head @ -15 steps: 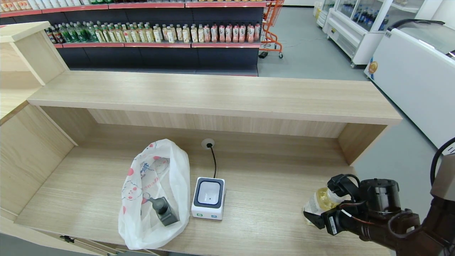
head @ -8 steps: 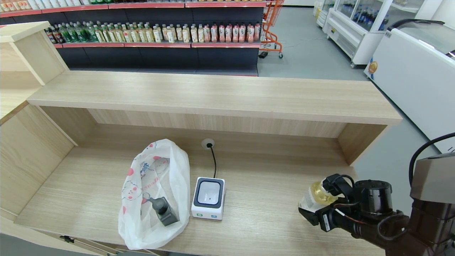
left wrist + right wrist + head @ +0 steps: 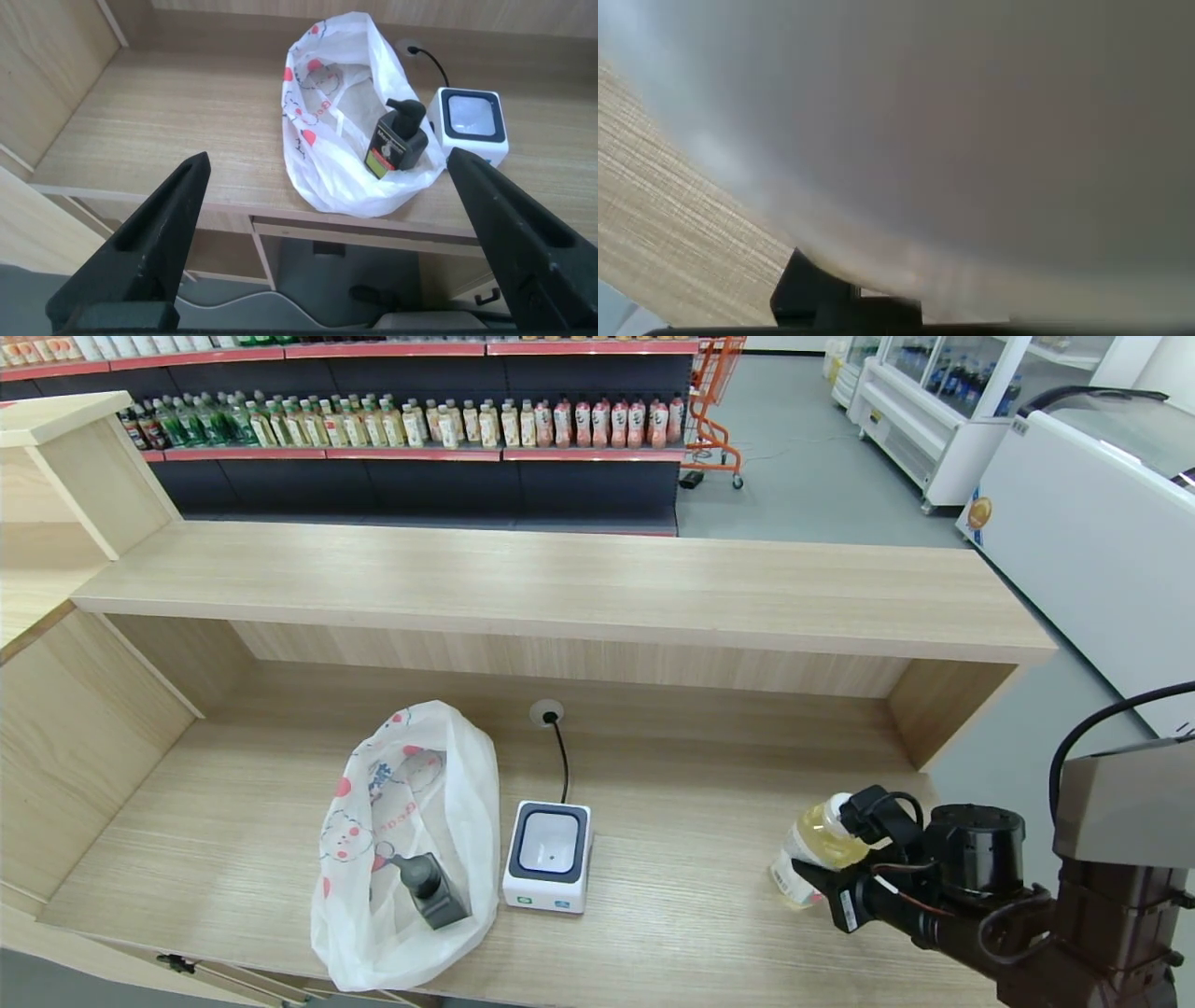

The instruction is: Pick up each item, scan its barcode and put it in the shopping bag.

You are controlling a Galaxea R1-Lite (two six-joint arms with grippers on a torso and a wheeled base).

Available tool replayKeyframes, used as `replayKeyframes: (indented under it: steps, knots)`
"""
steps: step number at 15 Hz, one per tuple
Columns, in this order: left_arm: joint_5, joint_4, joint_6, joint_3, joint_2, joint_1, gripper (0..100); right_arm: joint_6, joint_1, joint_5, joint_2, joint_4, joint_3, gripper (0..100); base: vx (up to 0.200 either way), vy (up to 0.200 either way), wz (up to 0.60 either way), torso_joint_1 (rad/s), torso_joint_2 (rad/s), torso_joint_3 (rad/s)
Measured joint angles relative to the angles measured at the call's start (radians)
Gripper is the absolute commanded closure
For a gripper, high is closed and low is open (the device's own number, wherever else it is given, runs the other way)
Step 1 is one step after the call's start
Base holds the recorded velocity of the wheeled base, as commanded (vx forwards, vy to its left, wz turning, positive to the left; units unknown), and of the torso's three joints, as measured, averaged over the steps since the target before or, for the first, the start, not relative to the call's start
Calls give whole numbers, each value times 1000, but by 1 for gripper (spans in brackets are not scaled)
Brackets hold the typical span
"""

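Bottle (image 3: pixel 810 845) is clamped in the right end effector (image 3: pixel 836 857), not yet scanned or bagged; one dispenser (image 3: pixel 431 889) already lies in the bag (image 3: pixel 411 784). Left end effector (image 3: pixel 327 161) stands open.

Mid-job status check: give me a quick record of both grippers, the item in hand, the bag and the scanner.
right gripper: shut on the bottle of yellow liquid, at the right end of the counter
bottle pose: tilted
left gripper: open, holding nothing, near the counter's front edge by the bag
shopping bag: open, left of the scanner, dark pump bottle inside
scanner: on the counter, window up, nothing over it
likely next: carry the bottle to the scanner
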Motion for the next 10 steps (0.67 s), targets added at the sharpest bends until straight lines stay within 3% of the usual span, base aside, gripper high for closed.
replayKeyframes:
  steps: [3, 10]
  knots:
    - [0, 0, 0, 0, 0, 0, 0, -94, -23, 35, 35, -95, 2, 100, 0, 0, 0, 0, 0, 0]
    - [0, 0, 0, 0, 0, 0, 0, -112, -29, 41, 63, -101, -41, 100, 0, 0, 0, 0, 0, 0]
